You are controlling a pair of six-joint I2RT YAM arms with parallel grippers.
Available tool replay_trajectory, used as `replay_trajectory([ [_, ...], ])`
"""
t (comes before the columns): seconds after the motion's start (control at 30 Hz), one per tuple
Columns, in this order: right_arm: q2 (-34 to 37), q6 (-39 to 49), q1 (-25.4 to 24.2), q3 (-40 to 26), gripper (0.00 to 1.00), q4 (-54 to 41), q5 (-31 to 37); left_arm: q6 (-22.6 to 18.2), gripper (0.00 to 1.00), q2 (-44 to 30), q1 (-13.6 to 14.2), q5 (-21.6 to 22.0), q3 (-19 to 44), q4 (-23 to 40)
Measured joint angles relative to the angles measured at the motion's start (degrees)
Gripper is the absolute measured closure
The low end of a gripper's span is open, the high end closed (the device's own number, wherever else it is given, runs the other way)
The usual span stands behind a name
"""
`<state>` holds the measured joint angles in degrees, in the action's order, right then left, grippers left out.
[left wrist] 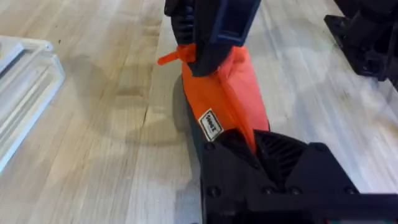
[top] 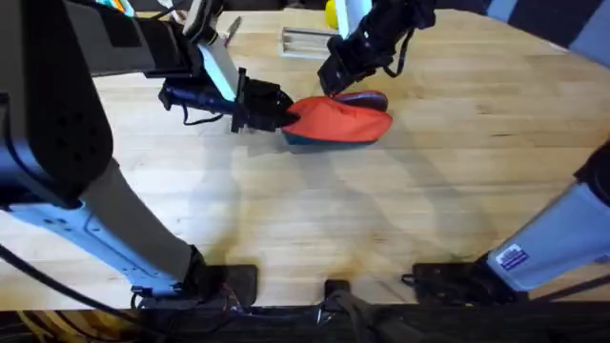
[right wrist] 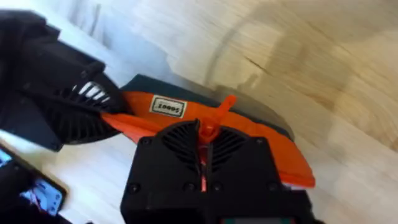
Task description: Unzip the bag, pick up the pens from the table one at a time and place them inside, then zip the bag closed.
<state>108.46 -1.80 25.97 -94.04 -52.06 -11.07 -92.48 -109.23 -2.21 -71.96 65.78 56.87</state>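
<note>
While the bag point(top: 343, 122) lies on the counter point(top: 381, 219), the left hand point(top: 283, 116) is clenched on its end and the right hand point(right wrist: 204, 144) is clenched on the orange zipper pull point(right wrist: 219, 111).

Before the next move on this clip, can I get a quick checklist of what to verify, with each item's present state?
1. Left end effector shut on one end of the soft red-orange fabric pouch: ok.
2. Right end effector shut on the orange zipper pull tab: ok.
3. Pouch lying on the light wooden butcher-block table, not lifted: ok.
4. Zipper open or closed along its length: cannot tell.
5. Pens already inside the pouch: cannot tell.
6. Clear plastic box apart from the pouch and both arms: ok.
</note>
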Motion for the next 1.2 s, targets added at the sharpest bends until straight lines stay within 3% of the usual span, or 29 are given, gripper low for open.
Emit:
replay_trajectory([
  [0.23, 0.0, -11.4, -2.7, 0.0, 0.966, -1.5, 4.4, 0.0, 0.958, 0.0, 0.9, -0.7, 0.1, -0.4],
  [0.37, 0.0, -16.5, -9.3, 1.1, 0.966, -2.3, 13.3, 0.0, 0.958, -0.1, 0.1, 1.4, 0.0, 0.6],
  [0.43, 0.0, -18.9, -13.1, 1.7, 0.966, -3.0, 14.3, 0.0, 0.958, -0.4, -0.1, 0.9, 0.0, 0.4],
  [0.53, 0.0, -20.4, -14.0, 2.0, 0.966, -2.8, 15.0, -0.1, 0.958, -0.7, 0.5, 1.3, 0.0, 0.1],
  [0.6, 0.0, -20.6, -14.6, 1.9, 0.966, -1.6, 19.3, 0.0, 0.958, -0.8, 0.0, 3.1, 0.0, 0.7],
  [0.73, 0.0, -22.6, -20.8, 3.6, 0.966, 1.2, 27.0, 0.0, 0.957, -1.0, -1.7, 5.7, -0.2, 1.0],
  [0.97, -0.1, -24.0, -21.5, 7.9, 0.967, 1.9, 28.7, 0.0, 0.958, -1.0, -1.7, 6.0, -0.2, 1.0],
  [1.0, -0.3, -24.4, -21.5, 7.9, 0.903, 2.5, 28.8, 0.0, 0.958, -1.0, -1.7, 6.0, -0.2, 1.0],
  [1.2, -7.6, -24.4, -21.5, 8.2, 0.063, 2.3, 29.1, 0.0, 0.958, -1.0, -1.7, 6.0, -0.2, 1.0],
])
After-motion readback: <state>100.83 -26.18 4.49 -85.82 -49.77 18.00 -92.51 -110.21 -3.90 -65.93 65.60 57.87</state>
